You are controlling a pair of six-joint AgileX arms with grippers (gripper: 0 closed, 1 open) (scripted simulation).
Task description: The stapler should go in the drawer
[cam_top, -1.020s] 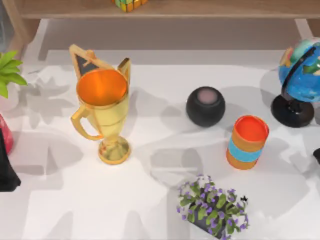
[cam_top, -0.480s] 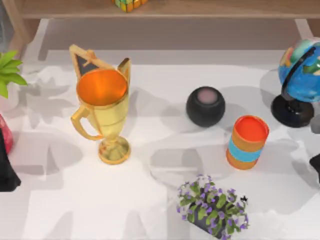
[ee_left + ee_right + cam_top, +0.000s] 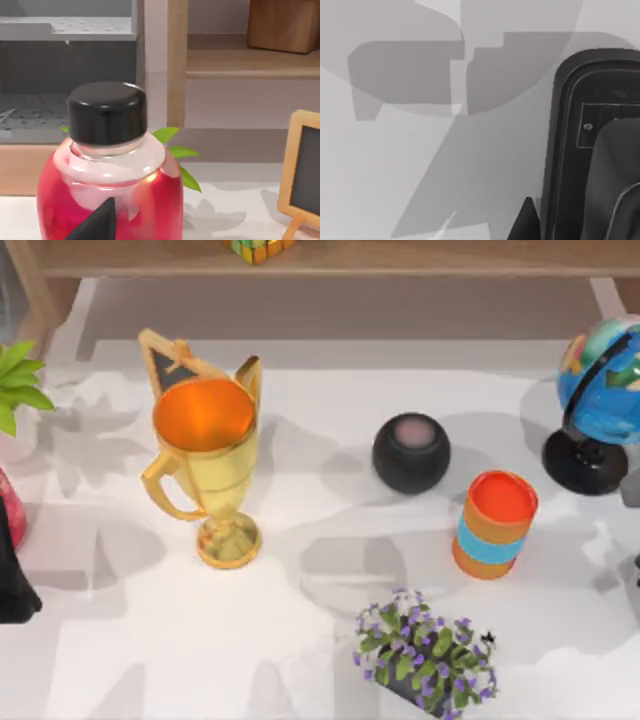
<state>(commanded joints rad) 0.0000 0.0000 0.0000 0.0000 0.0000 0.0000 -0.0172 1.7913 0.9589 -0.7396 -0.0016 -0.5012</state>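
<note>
The right gripper [image 3: 527,221] hangs low over the white worktop [image 3: 395,165] at its right edge. Whether it is released or clenched cannot be told. Just beside it lies a black casing [image 3: 580,150] with a rounded, ridged rim and a small screw. This is probably the stapler, though that is not certain.

The left gripper [image 3: 97,222] is at the worktop's left edge, and its state cannot be told either. Right in front of it stands a red bottle [image 3: 107,195] with a black cap [image 3: 106,112]. Green leaves [image 3: 177,152] poke out from behind the bottle. Off to one side is a small wood-framed chalkboard [image 3: 302,175]. Beyond the bottle are a wooden shelf [image 3: 250,62] and a grey compartment [image 3: 65,30] that may be the drawer.

Between the two arms, from the top view, purple flowers [image 3: 425,650] come nearest. Then come a gold trophy [image 3: 205,465] and a striped orange cup [image 3: 495,525], then a black ball [image 3: 411,452]. A globe [image 3: 600,390] is farther off, beyond the right gripper.
</note>
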